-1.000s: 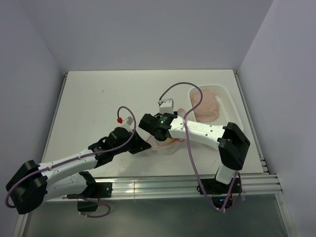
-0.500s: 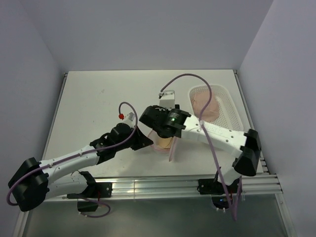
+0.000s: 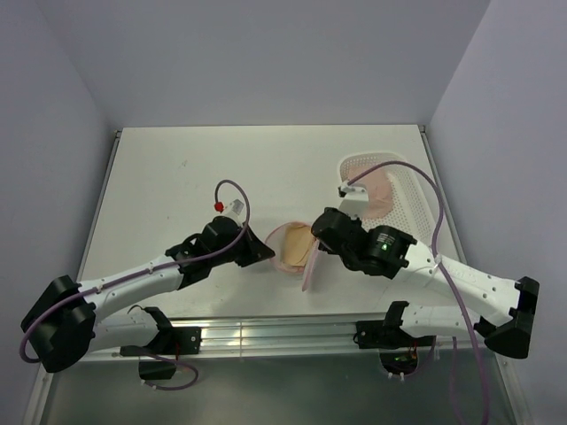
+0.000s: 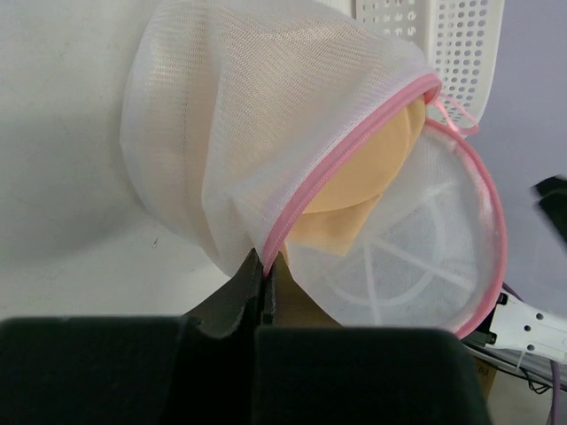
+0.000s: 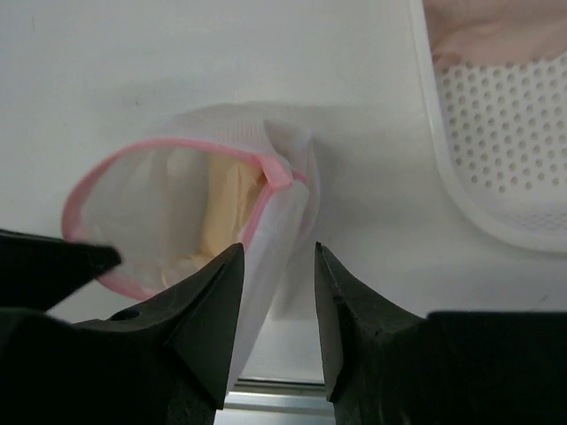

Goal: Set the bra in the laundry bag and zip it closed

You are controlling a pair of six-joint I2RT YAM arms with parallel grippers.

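The left gripper (image 4: 266,266) has its two fingers pressed together on the pink zipper rim of the laundry bag (image 4: 239,115), pinching the rim at the lowest point of the opening, as the left wrist view shows clearly. The bag lies on the white table (image 3: 177,177), between the two arms, and its mouth is open toward the right arm. The bra (image 4: 363,177) is inside the bag: its peach-tan cup shows through the open mouth and also, more weakly, through the white mesh. One round mesh flap with a pink border stands open beside the bra, so the zipper is not closed. The right gripper (image 5: 279,257) is just beside the open edge of the bag, with its fingers spread apart; some white mesh appears in the gap between them, but I cannot tell if the fingers touch it. At the right side of the table stands a white perforated basket (image 5: 496,159), apart from the bag, and a paler pink garment (image 5: 496,31) lies in it
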